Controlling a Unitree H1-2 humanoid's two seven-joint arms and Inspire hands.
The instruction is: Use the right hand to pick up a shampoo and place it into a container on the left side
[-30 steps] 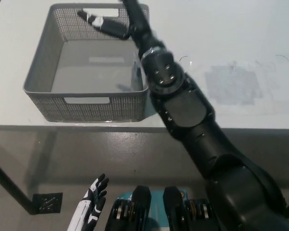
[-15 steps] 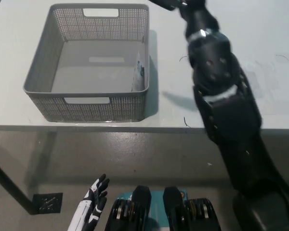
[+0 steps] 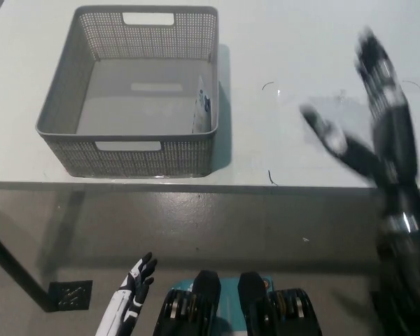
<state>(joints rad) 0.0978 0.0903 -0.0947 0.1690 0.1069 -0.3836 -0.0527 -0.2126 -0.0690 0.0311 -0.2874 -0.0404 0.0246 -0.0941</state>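
- Left robot hand [image 3: 135, 285], white, rests low at the lower left of the frame, below the table edge, fingers spread apart and holding nothing.
- Grey mesh container [image 3: 64, 105] sits on the white table [image 3: 301, 42] in the upper left of the frame, with cut-out handles in its near and far walls.
- Shampoo [image 3: 202, 105] lies inside the container, leaning against its right wall; it looks white with a dark mark, too small to read.
- Thin dark scribbles mark the table surface to the right of the container, near the frame's middle.
- Right robot hand [image 3: 367, 112], black, hangs over the table at the right of the frame, well apart from the container; it is motion-blurred, with fingers spread wide and nothing in its grasp.
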